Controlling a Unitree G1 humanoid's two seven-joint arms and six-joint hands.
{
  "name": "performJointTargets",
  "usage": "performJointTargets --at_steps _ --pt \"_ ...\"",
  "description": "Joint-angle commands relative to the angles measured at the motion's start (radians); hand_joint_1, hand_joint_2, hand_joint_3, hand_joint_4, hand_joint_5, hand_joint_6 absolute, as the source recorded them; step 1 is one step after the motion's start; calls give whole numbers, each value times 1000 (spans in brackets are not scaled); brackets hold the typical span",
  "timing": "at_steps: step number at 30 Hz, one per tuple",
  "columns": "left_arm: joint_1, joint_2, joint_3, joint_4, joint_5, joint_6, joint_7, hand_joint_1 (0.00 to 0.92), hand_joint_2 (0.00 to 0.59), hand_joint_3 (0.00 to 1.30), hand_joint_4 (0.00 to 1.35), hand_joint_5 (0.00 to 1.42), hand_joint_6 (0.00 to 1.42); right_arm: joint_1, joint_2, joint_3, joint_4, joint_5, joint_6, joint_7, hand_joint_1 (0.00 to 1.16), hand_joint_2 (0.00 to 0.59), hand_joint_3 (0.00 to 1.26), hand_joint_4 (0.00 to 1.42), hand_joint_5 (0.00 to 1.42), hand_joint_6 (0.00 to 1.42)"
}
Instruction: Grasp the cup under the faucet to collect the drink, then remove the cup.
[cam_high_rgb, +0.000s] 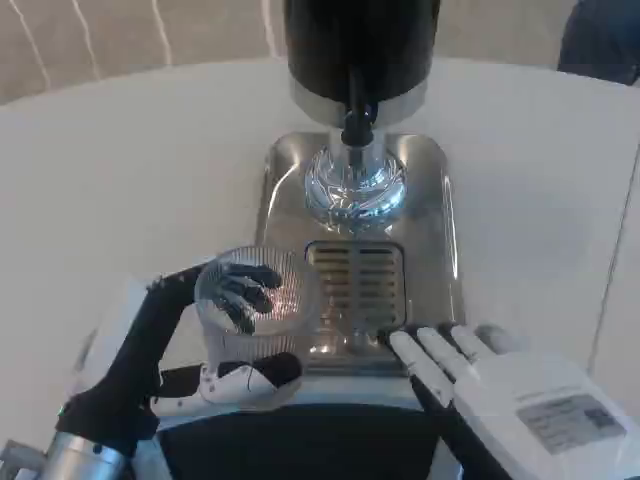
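Note:
A clear ribbed cup (257, 300) is in the air just left of the steel drip tray (432, 210), gripped by my left hand (215, 330); dark fingers show through its glass wall and the thumb wraps the near side. The black dispenser (360, 50) rises at the top centre, its faucet (357, 122) pointing down over a shiny round base (355, 190). The cup is nearer to me and left of the faucet, not beneath it. My right hand (470, 365) hovers flat with fingers spread at the tray's near right corner, well above the tray and holding nothing.
A slotted grille (357, 285) is set into the tray's near half. The white table (110, 170) stretches wide to the left and right of the tray. A dark blue shape (600, 35) sits at the far right corner.

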Motion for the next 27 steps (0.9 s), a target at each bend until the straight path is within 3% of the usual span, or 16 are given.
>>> performJointTargets --at_steps 1,17,27 --pt "8 -4 6 -27 -6 -4 10 494 43 1005 1125 1207 612 6 33 -1 -17 -3 -5 -8 399 453 0 0 0 0" --pt "14 -8 8 -25 8 5 18 492 44 1005 1125 1217 612 6 43 7 -17 -8 -3 -9 402 453 0 0 0 0" --pt "-75 -52 -3 50 62 31 87 492 44 1005 1132 1210 612 52 43 0 -17 2 -20 -34 402 453 0 0 0 0"
